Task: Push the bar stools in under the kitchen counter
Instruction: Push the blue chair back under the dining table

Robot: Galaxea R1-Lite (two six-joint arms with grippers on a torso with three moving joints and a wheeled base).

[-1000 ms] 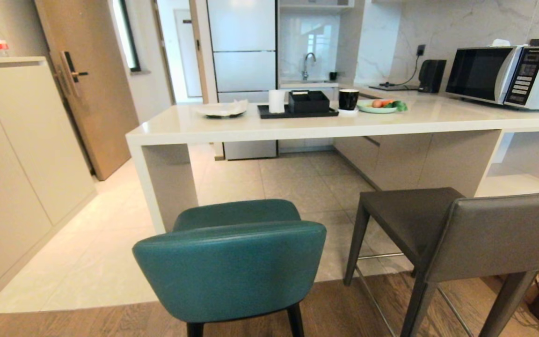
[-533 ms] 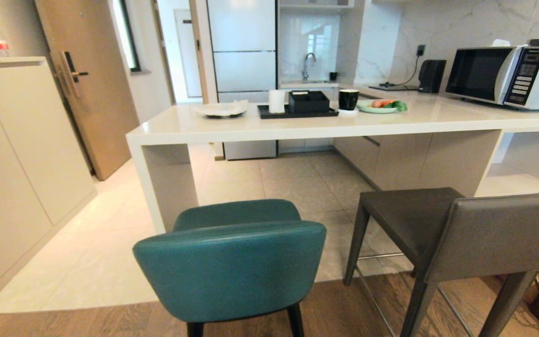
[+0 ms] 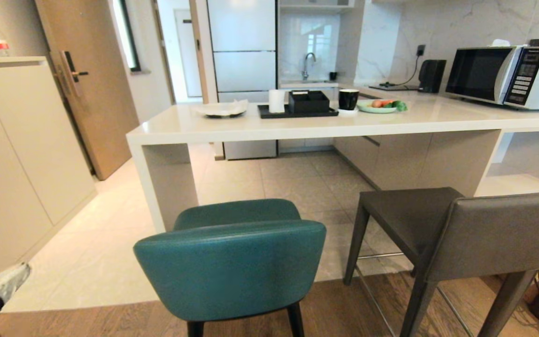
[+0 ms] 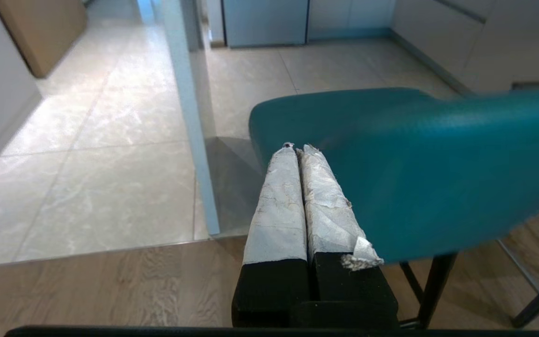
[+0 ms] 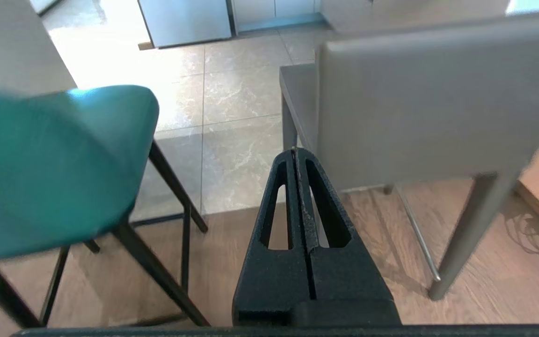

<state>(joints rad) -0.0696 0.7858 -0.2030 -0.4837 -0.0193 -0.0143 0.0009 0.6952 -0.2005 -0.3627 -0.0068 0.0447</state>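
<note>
We are facing two stools that stand pulled out from the kitchen counter (image 3: pixel 297 126), both with their backs toward us. The teal stool (image 3: pixel 230 269) sits near the counter's slab end panel, its feet at the line where wood floor meets tile; the dark grey stool (image 3: pixel 466 234) stands to its right, beside the open white shelves. Neither seat is under the slab yet.

Our left gripper (image 4: pixel 299 149) is clenched on nothing, its taped fingers pressed together, and in the wrist view its tips point at the left end of the teal back; whether they touch it we cannot tell. In the head view it only just shows at the lower left corner. Our right gripper (image 5: pixel 296 152) is also clenched and empty, aimed at the gap between the two stools, beside the grey back's left edge.

So the left arm looks nearer the teal stool, the right nearer the grey. We judge the push must run straight ahead, across the counter's long edge.

Writing: the microwave (image 3: pixel 508 75) carries a badge and a sticker, too small to read.
</note>
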